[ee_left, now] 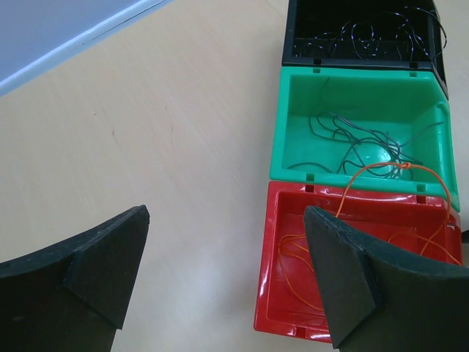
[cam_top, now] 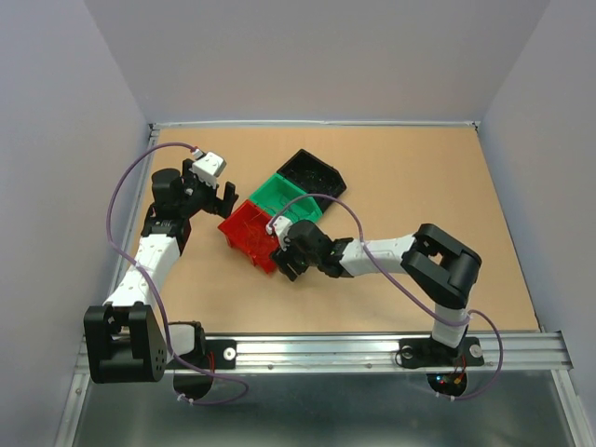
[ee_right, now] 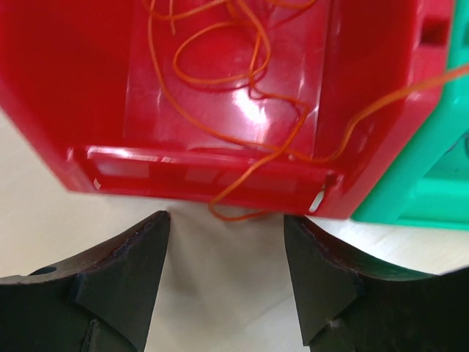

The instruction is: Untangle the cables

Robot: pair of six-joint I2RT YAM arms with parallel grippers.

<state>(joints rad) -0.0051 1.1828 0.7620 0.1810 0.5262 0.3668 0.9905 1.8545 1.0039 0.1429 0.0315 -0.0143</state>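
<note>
Thin orange cables (ee_right: 220,73) lie curled inside the red bin (ee_right: 73,110). One orange loop (ee_right: 234,213) hangs over its near wall, just ahead of my right gripper (ee_right: 226,216), which is open with only bare table between its fingers. One orange strand (ee_left: 396,167) arcs from the red bin (ee_left: 278,293) over the green bin (ee_left: 293,147), which holds dark cables (ee_left: 352,136). More dark cables (ee_left: 366,37) lie in the black bin (ee_left: 293,44). My left gripper (ee_left: 226,213) hovers open over the table beside the red bin's left edge.
The three bins stand in a diagonal row mid-table: red (cam_top: 250,231), green (cam_top: 298,197), black (cam_top: 312,172). The right gripper (cam_top: 284,256) is at the red bin's near corner and the left gripper (cam_top: 222,196) at its far-left side. Walls enclose the table.
</note>
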